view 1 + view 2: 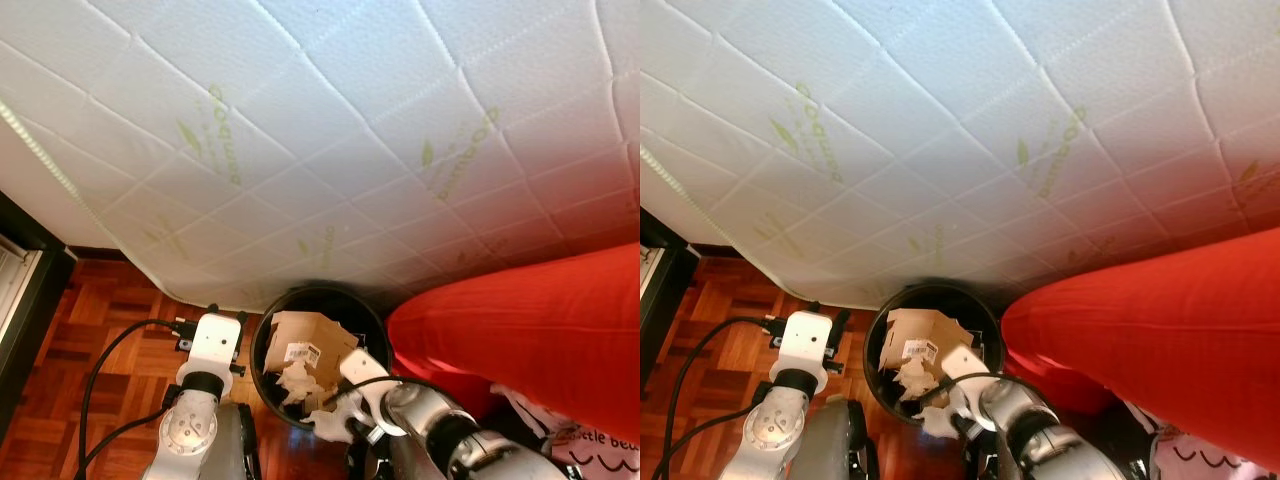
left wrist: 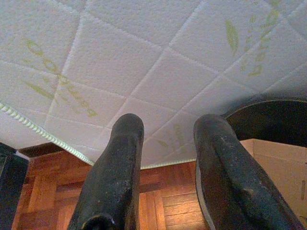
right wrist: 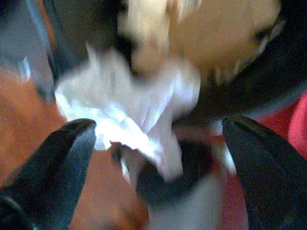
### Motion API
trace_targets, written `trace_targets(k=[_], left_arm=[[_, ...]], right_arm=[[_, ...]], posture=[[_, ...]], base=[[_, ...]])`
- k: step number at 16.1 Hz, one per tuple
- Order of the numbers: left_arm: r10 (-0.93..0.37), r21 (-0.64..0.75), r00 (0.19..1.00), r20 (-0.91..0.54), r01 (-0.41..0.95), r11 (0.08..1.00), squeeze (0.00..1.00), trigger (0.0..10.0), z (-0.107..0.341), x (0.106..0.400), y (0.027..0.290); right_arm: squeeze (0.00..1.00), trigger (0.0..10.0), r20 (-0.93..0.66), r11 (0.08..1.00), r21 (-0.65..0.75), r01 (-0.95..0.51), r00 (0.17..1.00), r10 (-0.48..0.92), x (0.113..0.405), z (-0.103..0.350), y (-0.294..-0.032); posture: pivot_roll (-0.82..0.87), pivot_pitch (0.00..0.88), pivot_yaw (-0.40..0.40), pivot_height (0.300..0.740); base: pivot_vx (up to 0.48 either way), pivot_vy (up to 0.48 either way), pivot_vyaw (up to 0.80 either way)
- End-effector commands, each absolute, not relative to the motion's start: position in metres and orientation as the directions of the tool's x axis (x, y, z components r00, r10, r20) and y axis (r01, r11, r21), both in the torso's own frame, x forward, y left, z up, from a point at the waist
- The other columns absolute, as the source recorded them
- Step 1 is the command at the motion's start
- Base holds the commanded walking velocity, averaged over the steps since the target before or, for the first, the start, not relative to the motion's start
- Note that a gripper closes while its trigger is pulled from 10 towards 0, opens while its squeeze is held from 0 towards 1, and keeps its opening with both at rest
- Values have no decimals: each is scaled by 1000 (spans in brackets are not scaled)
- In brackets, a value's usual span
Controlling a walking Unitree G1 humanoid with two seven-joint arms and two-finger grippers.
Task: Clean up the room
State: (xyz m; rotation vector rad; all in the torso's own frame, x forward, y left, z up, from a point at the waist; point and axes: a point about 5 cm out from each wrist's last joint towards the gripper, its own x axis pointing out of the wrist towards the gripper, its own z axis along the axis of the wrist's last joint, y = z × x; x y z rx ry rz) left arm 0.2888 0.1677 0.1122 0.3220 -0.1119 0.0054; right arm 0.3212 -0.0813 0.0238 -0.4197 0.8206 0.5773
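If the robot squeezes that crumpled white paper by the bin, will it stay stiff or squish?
The crumpled white paper looks thin and wrinkly, so it would probably squish and feel very light. Its loose flaps may slip out. The right pincer is open around it, blurred, by the black bin holding cardboard, so it might drop in or miss.

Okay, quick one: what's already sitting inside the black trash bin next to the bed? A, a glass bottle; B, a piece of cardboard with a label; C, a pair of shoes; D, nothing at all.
B: a brown piece of cardboard with a white label lies in the bin alongside crumpled paper.
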Motion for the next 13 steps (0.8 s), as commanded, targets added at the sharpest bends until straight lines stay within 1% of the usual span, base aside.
trace_targets(k=[1,2,3,4,5,6,7,8,9,10,11,12,13], left_arm=[[-14,324,997,73,-10,946,0,10000,103,285,168],[-14,325,997,74,-11,946,0,10000,103,285,168],[-14,328,997,75,-12,945,0,10000,104,285,169],[-14,329,997,75,-12,944,0,10000,104,285,169],[-15,329,997,75,-11,944,0,10000,104,285,169],[-15,329,997,76,-11,944,0,10000,104,285,169],[-16,329,997,77,-10,944,0,10000,104,285,168],[-16,329,997,78,-11,944,0,10000,104,285,168],[-16,328,997,78,-10,945,0,10000,104,285,168],[-18,329,997,80,-9,944,0,10000,105,286,168],[-18,330,997,81,-9,944,0,10000,105,286,168],[-19,332,996,82,-9,943,0,10000,105,286,168],[-19,332,996,83,-10,943,0,10000,105,286,168]], right_arm=[[0,10000,-703,816,-45,-576,599,384,316,18,-77],[0,10000,-678,834,-24,-551,622,392,317,19,-76],[0,10000,-589,882,116,-457,683,432,316,20,-72],[0,10000,-570,898,153,-413,705,422,316,20,-72],[0,10000,-691,877,32,-480,624,366,314,15,-77],[0,10000,-821,773,-129,-621,504,269,312,14,-84],[0,10000,-870,669,-201,-716,445,215,312,15,-88],[0,10000,-875,730,-136,-670,427,229,309,12,-88],[0,10000,-847,786,-68,-614,452,280,308,10,-85],[0,10000,-653,868,-14,-496,662,368,317,17,-78],[0,10000,-569,915,47,-400,742,354,318,20,-77],[0,10000,-584,936,70,-345,747,319,317,18,-79],[0,10000,-674,922,33,-385,673,305,315,14,-80]], posture=[[171,454,-88,615],[171,454,-88,615],[172,454,-86,615],[172,454,-86,615],[171,452,-86,615],[172,450,-87,615],[174,449,-88,615],[175,450,-88,615],[169,450,-91,615],[174,455,-88,615],[172,455,-89,615],[173,452,-89,615],[173,450,-90,615]], base=[[0,0,0],[0,0,0],[0,0,0],[0,0,0],[0,0,0],[0,0,0],[0,0,0],[0,0,0],[0,0,0],[0,0,0],[0,0,0],[0,0,0],[0,0,0]])
